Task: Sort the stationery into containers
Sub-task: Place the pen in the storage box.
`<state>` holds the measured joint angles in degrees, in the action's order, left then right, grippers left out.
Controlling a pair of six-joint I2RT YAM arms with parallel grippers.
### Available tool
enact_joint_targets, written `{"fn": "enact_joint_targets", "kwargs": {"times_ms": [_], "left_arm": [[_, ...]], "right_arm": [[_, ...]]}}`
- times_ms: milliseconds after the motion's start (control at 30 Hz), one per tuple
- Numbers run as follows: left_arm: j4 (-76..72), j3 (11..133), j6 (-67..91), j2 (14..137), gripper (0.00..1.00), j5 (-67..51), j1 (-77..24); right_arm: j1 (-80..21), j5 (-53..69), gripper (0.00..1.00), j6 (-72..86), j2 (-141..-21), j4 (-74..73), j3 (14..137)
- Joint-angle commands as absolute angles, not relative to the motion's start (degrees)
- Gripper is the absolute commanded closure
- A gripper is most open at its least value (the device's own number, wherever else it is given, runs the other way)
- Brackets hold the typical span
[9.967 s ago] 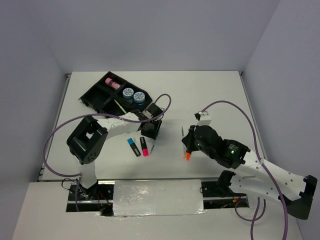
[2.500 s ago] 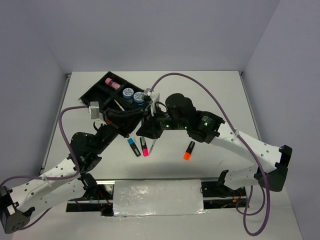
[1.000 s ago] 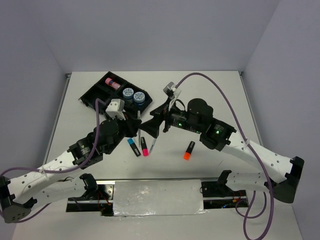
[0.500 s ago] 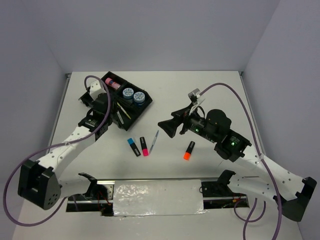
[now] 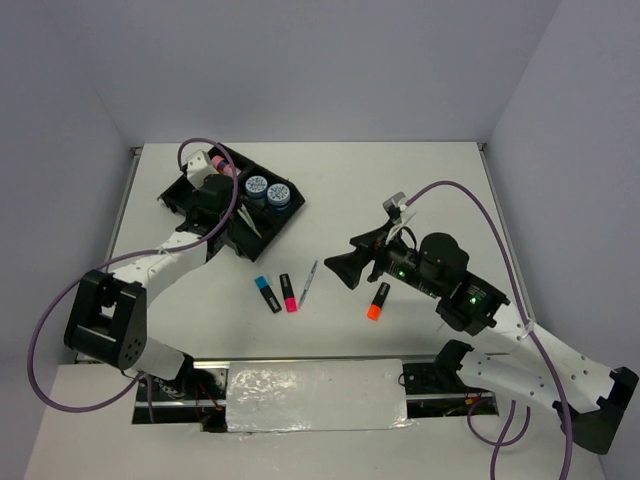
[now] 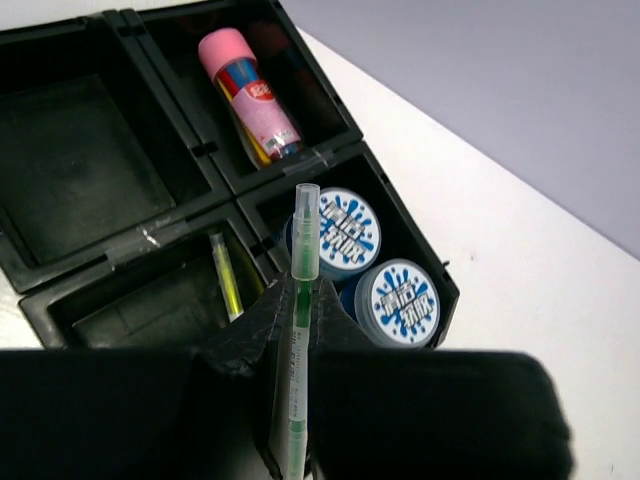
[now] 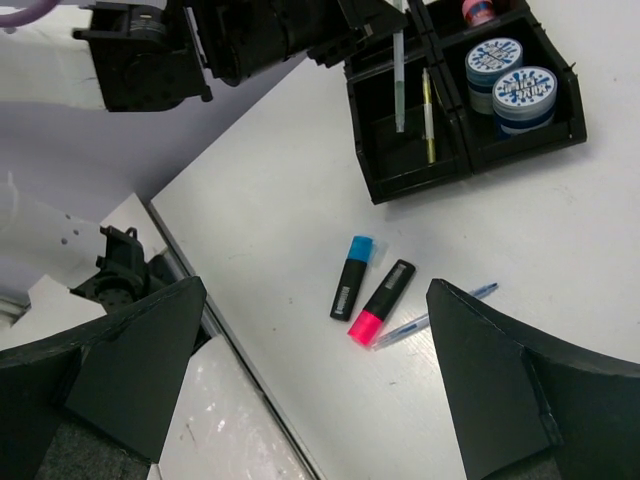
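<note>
The black four-compartment tray (image 5: pixel 178 190) sits at the far left. It holds a pink-capped tube (image 6: pixel 250 95), two blue tubs (image 6: pixel 335 235) (image 6: pixel 400 300) and a yellow-green pen (image 6: pixel 226 285). My left gripper (image 6: pixel 300 300) hovers over the tray, shut on a thin green pen (image 6: pixel 303 250) that points down towards the pen compartment. On the table lie a blue highlighter (image 7: pixel 351 277), a pink highlighter (image 7: pixel 380 300), a blue pen (image 7: pixel 440 315) and an orange highlighter (image 5: pixel 377 300). My right gripper (image 7: pixel 318 300) hangs open above the table, right of the blue pen, holding nothing.
The right arm (image 5: pixel 440 275) stretches over the orange highlighter from the right. The left arm (image 5: pixel 150 265) crosses the table's left side towards the tray. A foil-covered plate (image 5: pixel 315 395) lies between the arm bases at the near edge.
The left gripper swung from above the highlighters at mid-table back to the tray, carrying the green pen. The right gripper drew back to the right, now open.
</note>
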<state>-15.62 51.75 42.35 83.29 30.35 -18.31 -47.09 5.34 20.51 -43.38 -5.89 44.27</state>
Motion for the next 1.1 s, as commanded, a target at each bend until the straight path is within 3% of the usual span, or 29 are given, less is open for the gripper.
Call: {"fn": "enact_joint_targets", "kwargs": {"times_ms": [0, 133, 233, 333, 367, 467, 600, 800, 833, 867, 933, 1067], "left_arm": [[-22.94, 51.5, 42.8, 84.89, 1.0, 30.59, -17.4], [-23.65, 51.15, 43.33, 87.53, 0.94, 30.23, -17.05], [-22.41, 50.8, 44.99, 88.77, 0.82, 31.2, -16.88], [-21.62, 50.54, 45.97, 88.51, 0.52, 30.85, -16.79], [-21.01, 50.71, 46.66, 87.46, 0.33, 30.68, -16.87], [-18.29, 50.8, 48.07, 84.56, 0.15, 29.97, -16.87], [-11.54, 51.93, 49.57, 74.81, 0.12, 29.97, -17.05], [12.1, 57.91, 47.11, 64.08, 0.12, 22.34, -18.1], [14.91, 57.83, 46.24, 62.85, 0.12, 21.11, -18.19], [18.51, 57.48, 45.19, 60.23, 0.12, 19.61, -18.19], [21.96, 55.99, 42.12, 57.67, 0.12, 16.01, -18.19], [29.6, 55.37, 34.65, 53.44, 0.12, 10.91, -18.37]], "right_arm": [[-47.02, 6.59, 0.0, 20.3, -42.28, -4.48, 44.39], [-47.02, 8.09, 0.0, 21.0, -41.84, -2.82, 42.98], [-47.02, 7.47, 0.0, 20.74, -42.27, -2.81, 42.54], [-47.02, 7.21, 0.0, 20.3, -43.15, -3.16, 42.89], [-47.02, 7.21, 0.0, 20.22, -43.33, -3.08, 42.98], [-47.02, 6.95, 0.0, 20.21, -44.99, -2.73, 43.42], [-46.93, 4.58, 0.0, 21.79, -49.47, -2.98, 44.56], [-46.93, -15.89, 0.03, 38.29, -69.84, -19.93, 55.09], [-47.02, -16.95, 0.06, 40.06, -74.92, -22.56, 57.28], [-47.11, -18.09, 0.18, 42.6, -77.15, -23.11, 58.09], [-47.98, -20.64, 0.29, 45.6, -82.5, -24.08, 59.84], [-50.88, -23.63, 0.4, 51.48, -88.84, -24.96, 62.66]]}}
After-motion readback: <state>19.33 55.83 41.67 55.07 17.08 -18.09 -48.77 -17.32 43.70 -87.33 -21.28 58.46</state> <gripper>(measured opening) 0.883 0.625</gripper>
